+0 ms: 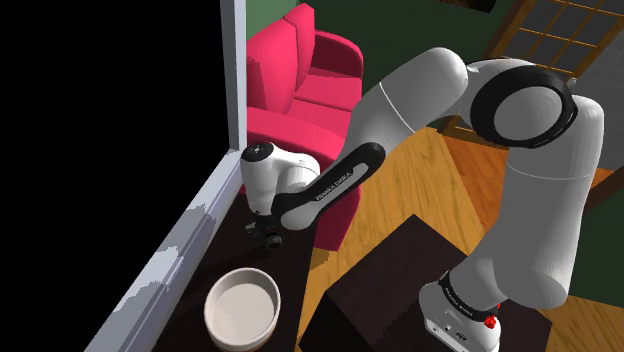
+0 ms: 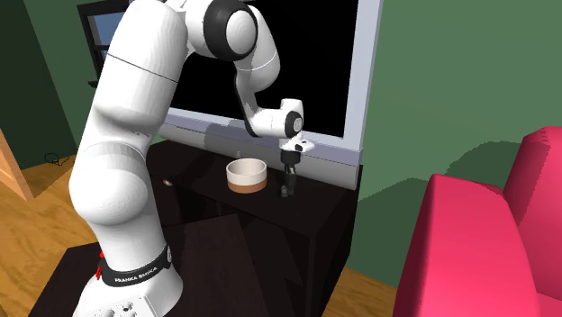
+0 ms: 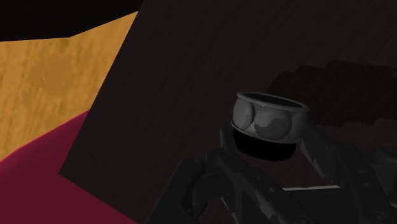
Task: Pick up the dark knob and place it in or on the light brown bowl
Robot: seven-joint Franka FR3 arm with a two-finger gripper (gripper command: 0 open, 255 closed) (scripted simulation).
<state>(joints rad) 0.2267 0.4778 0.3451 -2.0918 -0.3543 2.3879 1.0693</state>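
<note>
Dark knob [image 3: 267, 124] sits between the fingers [image 3: 213, 168] — clasped from both sides, near the bowl [image 2: 245, 176].

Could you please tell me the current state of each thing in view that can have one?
claw: pointing down at the dark knob; whether it grips cannot be told.
dark knob: at the claw's tip, beside the bowl, not in it.
bowl: upright and empty, standing on the dark cabinet.
</note>
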